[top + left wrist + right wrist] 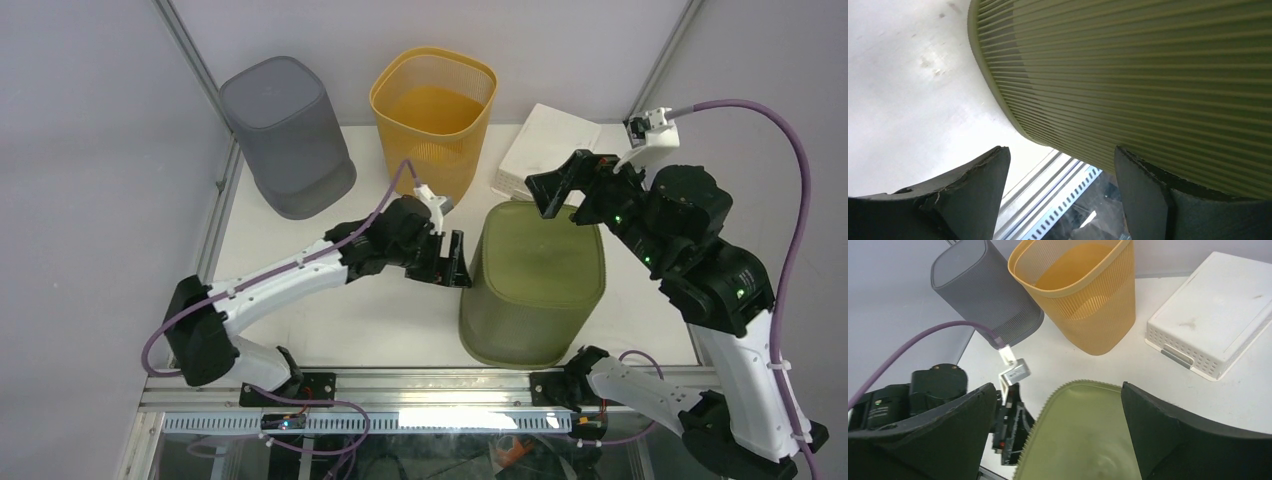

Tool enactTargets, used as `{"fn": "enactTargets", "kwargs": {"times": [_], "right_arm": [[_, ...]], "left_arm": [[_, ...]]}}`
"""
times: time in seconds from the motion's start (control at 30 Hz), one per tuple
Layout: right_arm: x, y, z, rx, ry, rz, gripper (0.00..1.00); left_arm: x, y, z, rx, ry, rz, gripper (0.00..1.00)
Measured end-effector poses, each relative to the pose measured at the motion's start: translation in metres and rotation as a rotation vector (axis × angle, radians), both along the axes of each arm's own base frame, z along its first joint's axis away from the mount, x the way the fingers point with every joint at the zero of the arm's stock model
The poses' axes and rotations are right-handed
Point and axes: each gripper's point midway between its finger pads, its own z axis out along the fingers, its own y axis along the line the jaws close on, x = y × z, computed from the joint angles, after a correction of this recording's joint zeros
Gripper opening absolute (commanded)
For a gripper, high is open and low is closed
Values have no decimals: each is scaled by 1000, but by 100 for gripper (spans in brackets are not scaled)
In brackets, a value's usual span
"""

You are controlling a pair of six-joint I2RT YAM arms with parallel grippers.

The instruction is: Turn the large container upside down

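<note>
The large olive-green ribbed container [535, 285] stands near the table's front, closed base up and wide rim down. Its ribbed wall fills the left wrist view [1148, 75], and its smooth base shows in the right wrist view [1083, 435]. My left gripper [458, 262] is open and empty beside the container's left wall, one finger close against the ribs; in its own view the gripper [1060, 150] frames the table edge. My right gripper [572, 182] is open and empty, hovering just above the container's far top edge, where its own view shows it [1058, 386].
A grey container [288, 135] stands upside down at the back left. An orange mesh basket [435, 115] stands upright and open at the back middle. A white box [545, 150] lies at the back right. A metal rail [400, 380] runs along the front edge.
</note>
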Motion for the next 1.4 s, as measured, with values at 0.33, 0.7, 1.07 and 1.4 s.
{"fn": "enactTargets", "kwargs": {"times": [0.33, 0.7, 1.07, 1.4], "right_arm": [[-3, 4, -5, -21, 39, 26, 100], [-15, -6, -9, -14, 59, 13, 100], [-19, -24, -12, -8, 41, -57, 100], [-9, -31, -32, 15, 69, -146, 100]], "left_arm": [[46, -82, 9, -117, -33, -20, 79], [38, -178, 24, -228, -46, -149, 82], [72, -111, 43, -160, -147, -81, 87], [150, -25, 244, -297, -744, 183, 96]]}}
